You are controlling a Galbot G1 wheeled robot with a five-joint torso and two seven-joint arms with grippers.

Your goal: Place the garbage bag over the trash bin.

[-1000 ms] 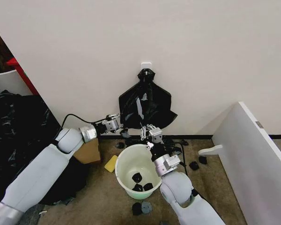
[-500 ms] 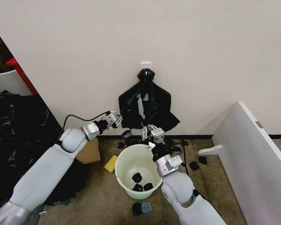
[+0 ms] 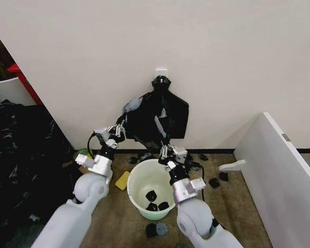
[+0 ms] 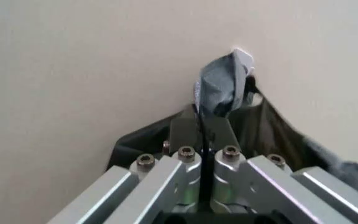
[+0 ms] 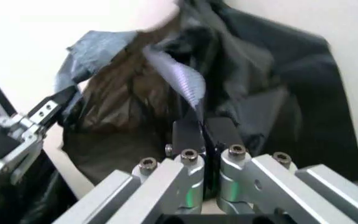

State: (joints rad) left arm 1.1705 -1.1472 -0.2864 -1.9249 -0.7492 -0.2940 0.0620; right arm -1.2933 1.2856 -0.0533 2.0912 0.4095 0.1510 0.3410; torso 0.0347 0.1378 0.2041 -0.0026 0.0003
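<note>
The garbage bag (image 3: 157, 116), thin floppy black film with glossy creases, hangs from a white wall hook (image 3: 161, 71) above the trash bin (image 3: 149, 188), a round cream plastic bucket with tapered sides and a rolled rim, standing on the carpeted floor. The left pincer (image 3: 115, 130) pinches the bag's left edge, fingers pressed together on the film; the right pincer (image 3: 168, 151) pinches its lower edge just above the rim. Risk: uneven pulling may tear the film at the hook, or slippery plastic may escape either grip before the mouth spreads.
</note>
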